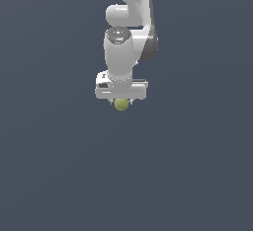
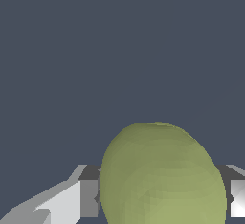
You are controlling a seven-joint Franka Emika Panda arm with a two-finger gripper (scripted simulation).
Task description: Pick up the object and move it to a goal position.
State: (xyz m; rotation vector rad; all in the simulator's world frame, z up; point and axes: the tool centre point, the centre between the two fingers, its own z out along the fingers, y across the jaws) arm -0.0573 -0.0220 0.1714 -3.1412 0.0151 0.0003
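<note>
The object (image 2: 162, 175) is a smooth olive-green ball that fills the space between my two fingers (image 2: 88, 198) in the wrist view. Its sides meet both pads. In the exterior view the object (image 1: 121, 105) shows as a small ball just under the white hand, near the middle of the picture. My gripper (image 1: 121, 101) is shut on it, and the fingers themselves are mostly hidden behind the hand and the ball there.
A plain dark blue-grey surface (image 1: 197, 175) lies all around, with no other objects in either view. The white arm (image 1: 129, 8) rises from the hand to the exterior view's upper edge.
</note>
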